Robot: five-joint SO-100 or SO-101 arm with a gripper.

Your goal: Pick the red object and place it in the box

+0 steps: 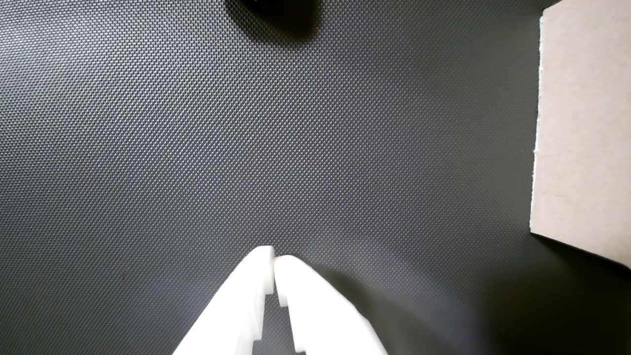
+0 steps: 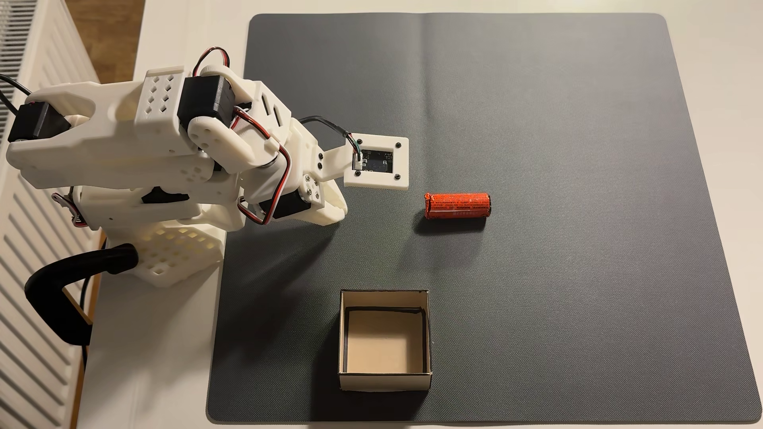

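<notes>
The red object (image 2: 457, 206), a small orange-red cylinder with fine dark print, lies on its side on the grey mat (image 2: 536, 288), right of centre in the fixed view. My white gripper (image 2: 337, 209) sits folded close to the arm's base, a short way left of the cylinder and apart from it. In the wrist view the gripper (image 1: 274, 259) is shut, its fingertips touching with nothing between them, just over the mat. The box (image 2: 385, 377), open and empty, stands near the mat's front edge; one cream wall of the box (image 1: 581, 138) shows at the right of the wrist view.
The arm's base (image 2: 165, 255) and a black clamp (image 2: 62, 288) stand at the table's left edge, beside a white radiator (image 2: 24, 350). A dark blurred shape (image 1: 271, 17) shows at the wrist view's top edge. The mat (image 1: 148, 148) lies bare around the gripper.
</notes>
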